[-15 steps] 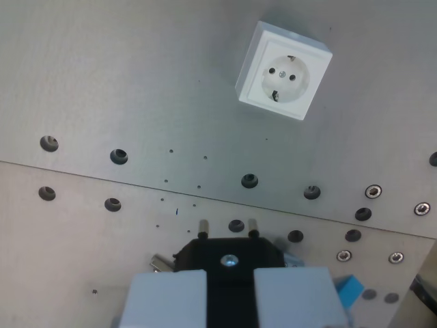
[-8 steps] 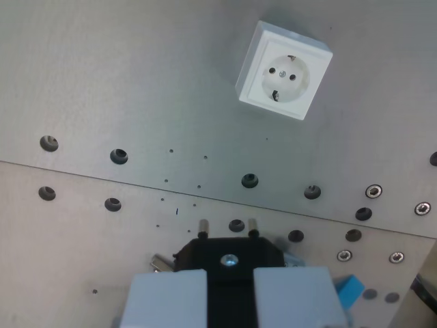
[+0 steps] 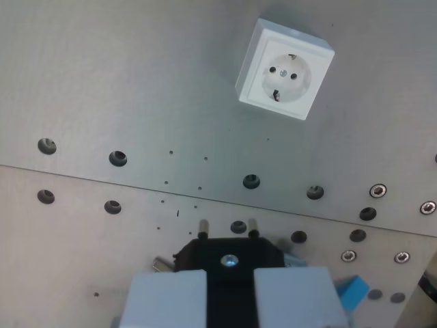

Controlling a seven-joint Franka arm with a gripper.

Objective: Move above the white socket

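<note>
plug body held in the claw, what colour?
Black, with a silver screw in its middle and two metal pins; the plug shows only in the wrist view, bottom centre.

I've got the white socket (image 3: 285, 70) upper right in wrist view, tilted, sitting on the grey plate (image 3: 123, 82). Gripper (image 3: 230, 294) at bottom centre; its pale fingers (image 3: 167, 297) are clamped on a black plug (image 3: 231, 256), two pins pointing up-frame. Plate seam runs diagonally w/ rows of holes either side. Blue bit (image 3: 355, 290) at lower right, can't ID it.
</note>
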